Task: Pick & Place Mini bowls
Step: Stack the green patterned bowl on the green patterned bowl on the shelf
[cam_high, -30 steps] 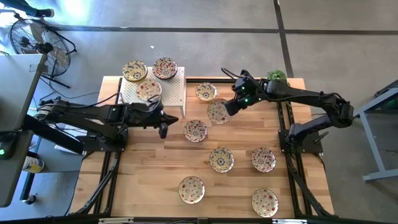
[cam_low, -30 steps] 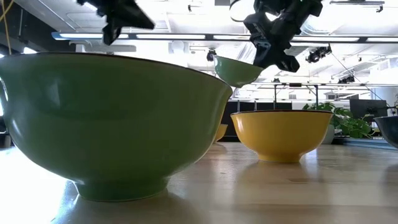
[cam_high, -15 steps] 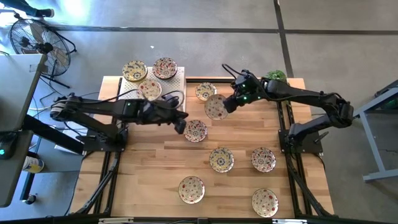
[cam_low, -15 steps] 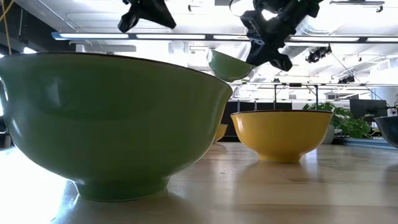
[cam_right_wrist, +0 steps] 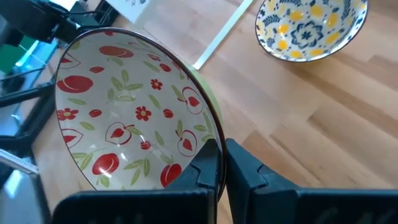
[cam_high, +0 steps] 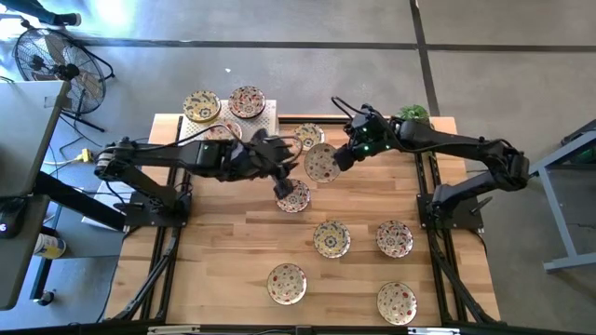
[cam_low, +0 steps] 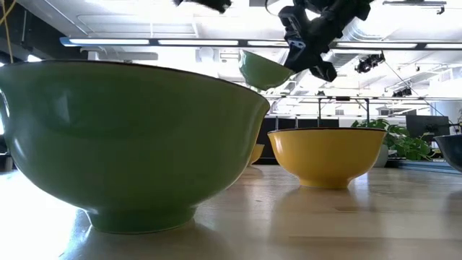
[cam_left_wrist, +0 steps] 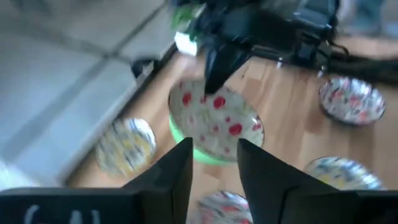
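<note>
My right gripper (cam_high: 341, 158) is shut on a mini bowl (cam_high: 321, 163) with red fruit inside and a green outside (cam_low: 263, 68), held tilted above the table's far middle. My left gripper (cam_high: 284, 189) hovers open over another mini bowl (cam_high: 296, 197), which rests on its base on the wood; that bowl shows below the fingers in the left wrist view (cam_left_wrist: 224, 208). More mini bowls lie on the table (cam_high: 331, 237) (cam_high: 394, 238), and others sit on the white perforated rack (cam_high: 265, 130) at the far left (cam_high: 202, 105) (cam_high: 247, 100). My right gripper pinches the bowl's rim (cam_right_wrist: 211, 134) at the side nearest the wrist, one finger (cam_right_wrist: 208, 168) on the inside and the other (cam_right_wrist: 242, 171) on the outside. The fingers come from the table's right, slanting down. The bowl is lifted clear and tilted.
A blue-and-yellow bowl (cam_right_wrist: 305, 28) lies on the table just beyond the held one (cam_high: 309, 137). Two more bowls lie near the front edge (cam_high: 287, 283) (cam_high: 398, 302). A plant (cam_high: 414, 113) stands at the far right. Close to the low camera stand a green bowl (cam_low: 130, 137) and a yellow bowl (cam_low: 325, 155).
My left gripper has swept from beside the rack toward the table's right and now hangs over the middle bowl. My right gripper has raised its bowl a little and carried it slightly toward the table's left; the bowl stays tilted.
</note>
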